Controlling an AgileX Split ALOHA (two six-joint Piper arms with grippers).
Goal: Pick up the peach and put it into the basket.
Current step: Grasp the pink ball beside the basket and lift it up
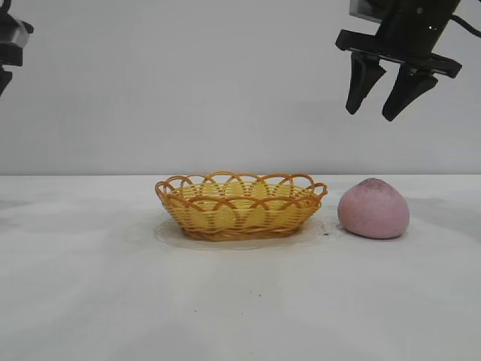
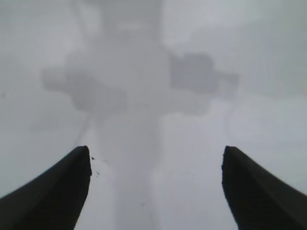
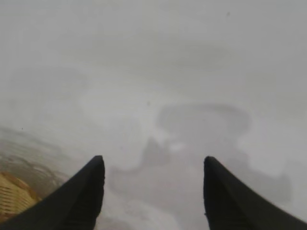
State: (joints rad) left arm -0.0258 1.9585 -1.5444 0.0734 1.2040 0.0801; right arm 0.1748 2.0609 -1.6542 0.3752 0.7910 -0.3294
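High at the two o'clock corner of the exterior view, the right gripper point(image 1: 386, 96) hangs in the air, its two dark fingers point(image 1: 362, 83) spread apart, holding nothing and pointing down toward the table point(image 1: 90, 301). Well below it, slightly toward six o'clock, the peach point(image 1: 373, 208) rests on the table just beside the basket point(image 1: 240, 204), at the basket's three o'clock side, apart from its rim. At the ten o'clock edge only a dark part of the left arm point(image 1: 10, 41) shows; its wrist view shows the left gripper point(image 2: 156, 187) released over bare table.
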